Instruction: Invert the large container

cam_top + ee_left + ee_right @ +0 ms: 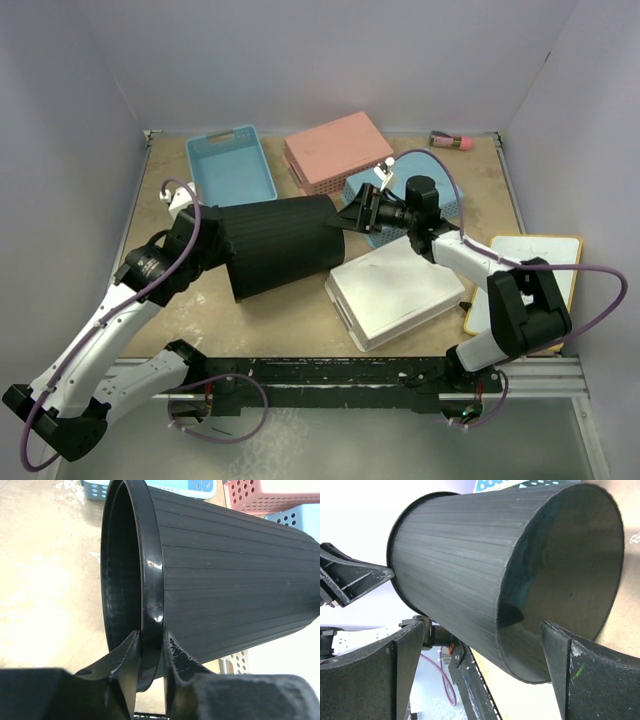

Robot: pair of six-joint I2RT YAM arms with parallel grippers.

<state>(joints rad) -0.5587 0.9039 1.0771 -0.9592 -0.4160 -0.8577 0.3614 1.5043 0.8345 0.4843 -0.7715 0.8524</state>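
The large container (280,245) is a tall black ribbed bin lying on its side in the middle of the table, with its mouth to the left and its flat base to the right. My left gripper (213,247) is shut on its glossy rim (150,580), one finger inside the mouth and one outside; the left wrist view shows the gripper (150,639) clamped there. My right gripper (352,217) is open at the bin's base end. In the right wrist view, this gripper (482,637) has its fingers spread wide on either side of the bin's base (570,575), not touching it.
An upturned white basket (395,290) lies just right of the bin. Behind are a blue basket (232,165), a pink basket (338,150) and a light-blue perforated basket (400,205) under the right wrist. A yellow-edged white board (535,265) lies at the right, a pink item (452,141) at the back.
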